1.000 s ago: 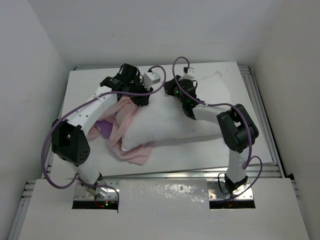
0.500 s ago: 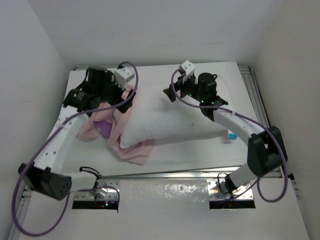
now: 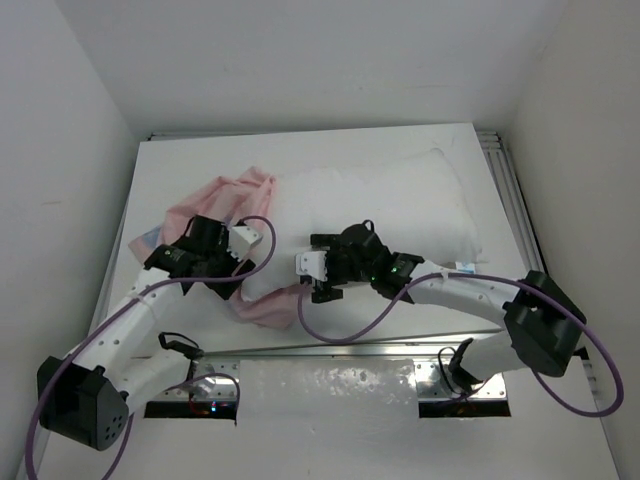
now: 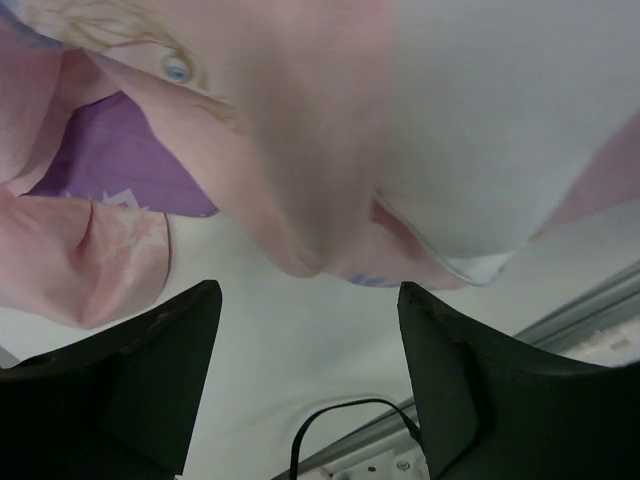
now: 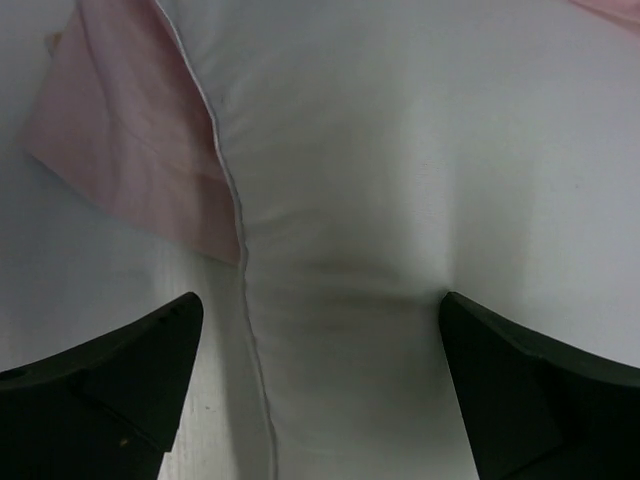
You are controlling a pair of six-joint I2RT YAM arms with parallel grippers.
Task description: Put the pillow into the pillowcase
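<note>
Above the table [image 3: 200, 160], left gripper [image 4: 310, 300] and right gripper [image 5: 320, 300] stand open at the pillow [image 3: 380, 200] edge

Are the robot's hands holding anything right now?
Nothing is held. The left fingers stand open near the pillowcase, the right fingers open at the pillow.

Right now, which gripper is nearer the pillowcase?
Left. The left gripper hangs open over the pillowcase folds; the right gripper straddles the pillow edge, pink cloth off to one side.
</note>
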